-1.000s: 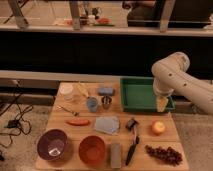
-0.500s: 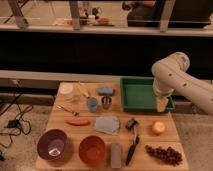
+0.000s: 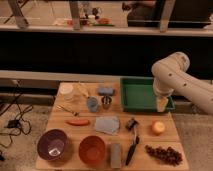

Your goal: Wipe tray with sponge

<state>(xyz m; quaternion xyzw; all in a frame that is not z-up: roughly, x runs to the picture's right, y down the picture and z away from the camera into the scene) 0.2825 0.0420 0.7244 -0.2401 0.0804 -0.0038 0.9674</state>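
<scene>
The green tray (image 3: 137, 93) sits at the back right of the wooden table (image 3: 70, 131). The sponge (image 3: 105, 91), a small blue-grey block, lies on the table just left of the tray. My gripper (image 3: 161, 105) hangs from the white arm (image 3: 172, 75) and points down over the tray's front right corner. It is well to the right of the sponge and holds nothing that I can see.
A flat grey-blue cloth (image 3: 107, 124), an upright grey block (image 3: 115, 154), a purple bowl (image 3: 53, 144) and an orange bowl (image 3: 92, 149) stand at the front. A black brush (image 3: 132, 139), an orange fruit (image 3: 158, 128) and grapes (image 3: 164, 154) lie below the tray. A metal cup (image 3: 106, 101) stands near the sponge.
</scene>
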